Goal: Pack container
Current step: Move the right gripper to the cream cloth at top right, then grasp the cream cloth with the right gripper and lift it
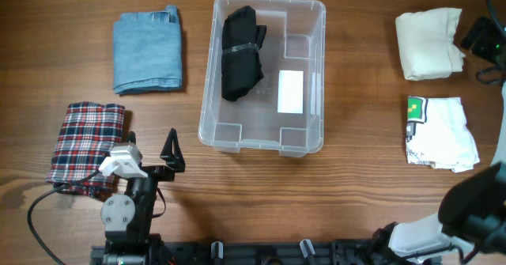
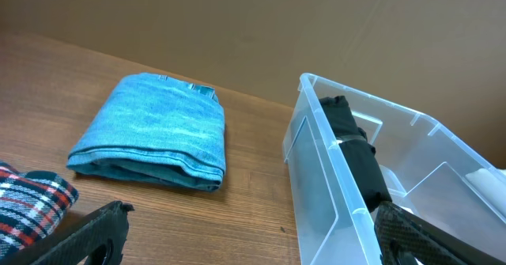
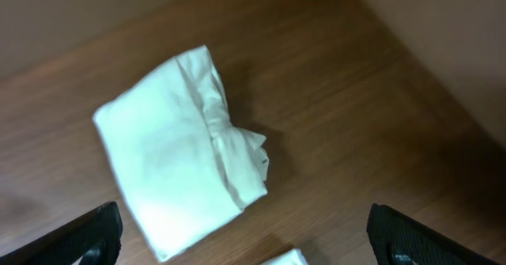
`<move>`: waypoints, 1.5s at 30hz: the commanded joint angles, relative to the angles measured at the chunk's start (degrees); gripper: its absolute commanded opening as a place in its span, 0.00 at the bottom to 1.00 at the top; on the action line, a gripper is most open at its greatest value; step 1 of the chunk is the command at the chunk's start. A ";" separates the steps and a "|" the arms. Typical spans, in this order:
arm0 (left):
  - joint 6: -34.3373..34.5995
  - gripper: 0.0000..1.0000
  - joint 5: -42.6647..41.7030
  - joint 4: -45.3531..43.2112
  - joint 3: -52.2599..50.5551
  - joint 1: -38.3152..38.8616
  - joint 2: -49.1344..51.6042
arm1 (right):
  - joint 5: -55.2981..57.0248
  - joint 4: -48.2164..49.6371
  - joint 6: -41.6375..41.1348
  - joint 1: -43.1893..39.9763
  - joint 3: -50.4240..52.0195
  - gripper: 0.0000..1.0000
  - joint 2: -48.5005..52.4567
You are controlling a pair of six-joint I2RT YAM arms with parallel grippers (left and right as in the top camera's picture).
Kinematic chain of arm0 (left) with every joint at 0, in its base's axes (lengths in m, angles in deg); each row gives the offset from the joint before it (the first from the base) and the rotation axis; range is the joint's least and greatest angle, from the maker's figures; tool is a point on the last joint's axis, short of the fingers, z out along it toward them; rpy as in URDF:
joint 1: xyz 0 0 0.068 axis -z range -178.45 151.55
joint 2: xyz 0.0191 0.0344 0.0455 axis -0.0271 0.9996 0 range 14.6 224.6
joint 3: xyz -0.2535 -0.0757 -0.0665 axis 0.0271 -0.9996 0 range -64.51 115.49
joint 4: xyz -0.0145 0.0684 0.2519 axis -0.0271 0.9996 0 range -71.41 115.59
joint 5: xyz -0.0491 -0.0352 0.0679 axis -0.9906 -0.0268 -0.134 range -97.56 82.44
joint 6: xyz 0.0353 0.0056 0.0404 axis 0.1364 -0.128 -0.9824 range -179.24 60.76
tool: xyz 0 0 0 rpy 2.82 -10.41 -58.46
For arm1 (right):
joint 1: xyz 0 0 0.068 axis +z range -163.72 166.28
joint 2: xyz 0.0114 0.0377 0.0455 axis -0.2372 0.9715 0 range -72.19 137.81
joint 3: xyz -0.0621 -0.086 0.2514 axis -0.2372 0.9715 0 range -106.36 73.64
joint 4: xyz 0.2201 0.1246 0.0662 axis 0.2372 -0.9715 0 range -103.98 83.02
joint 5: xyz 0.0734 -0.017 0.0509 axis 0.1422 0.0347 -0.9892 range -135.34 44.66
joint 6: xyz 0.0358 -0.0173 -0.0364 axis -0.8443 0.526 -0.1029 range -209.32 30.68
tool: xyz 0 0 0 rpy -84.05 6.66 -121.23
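The clear container (image 1: 207,83) stands mid-table with a white label (image 1: 291,91) on its base. A folded black garment (image 1: 241,51) lies in its left half. The container's near wall (image 2: 332,178) and the black garment (image 2: 360,154) also show in the left wrist view. My left gripper (image 1: 168,158) is open and empty near the container's front left corner; its fingers (image 2: 253,245) frame bare table. My right gripper (image 1: 484,37) is open and empty at the far right. Its fingers (image 3: 249,241) hang above a folded cream cloth (image 3: 178,150).
A folded blue cloth (image 1: 148,50) lies left of the container and shows in the left wrist view (image 2: 154,134). A plaid cloth (image 1: 87,142) lies at front left by the left arm. The cream cloth (image 1: 429,43) and a white cloth with green print (image 1: 441,132) lie at right.
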 commanded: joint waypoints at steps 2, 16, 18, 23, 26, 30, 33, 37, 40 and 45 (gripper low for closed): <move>-1.18 1.00 0.74 0.17 -0.37 -0.42 -0.42 | -6.29 2.56 4.39 -2.51 -0.44 1.00 7.98; -1.18 1.00 0.74 0.17 -0.37 -0.42 -0.42 | -17.66 18.49 4.17 -0.76 -0.44 0.10 18.84; -1.18 1.00 0.74 0.17 -0.35 -0.42 -0.42 | -17.38 19.52 4.13 -0.33 -0.44 0.06 19.85; -1.18 1.00 0.74 0.17 -0.35 -0.42 -0.42 | -11.30 20.41 3.28 0.98 -0.44 0.04 22.82; -1.18 1.00 0.74 0.17 -0.35 -0.42 -0.42 | -8.41 20.09 3.37 1.18 -0.44 0.04 24.20; -1.18 1.00 0.74 0.17 -0.37 -0.42 -0.42 | -8.37 20.26 3.30 1.27 -0.44 0.04 25.00; -1.18 1.00 0.74 0.17 -0.37 -0.42 -0.42 | -8.37 19.69 2.32 1.27 -0.44 0.04 25.49; -1.18 1.00 0.72 0.17 -0.37 -0.42 -0.42 | -10.12 17.29 0.44 1.38 -0.44 0.04 27.10; -1.18 1.00 0.74 0.17 -0.37 -0.42 -0.42 | -12.98 15.26 -1.86 1.95 -0.44 0.04 28.00; -1.18 1.00 0.74 0.17 -0.35 -0.42 -0.42 | -18.58 13.53 -6.60 4.63 -0.44 0.04 28.06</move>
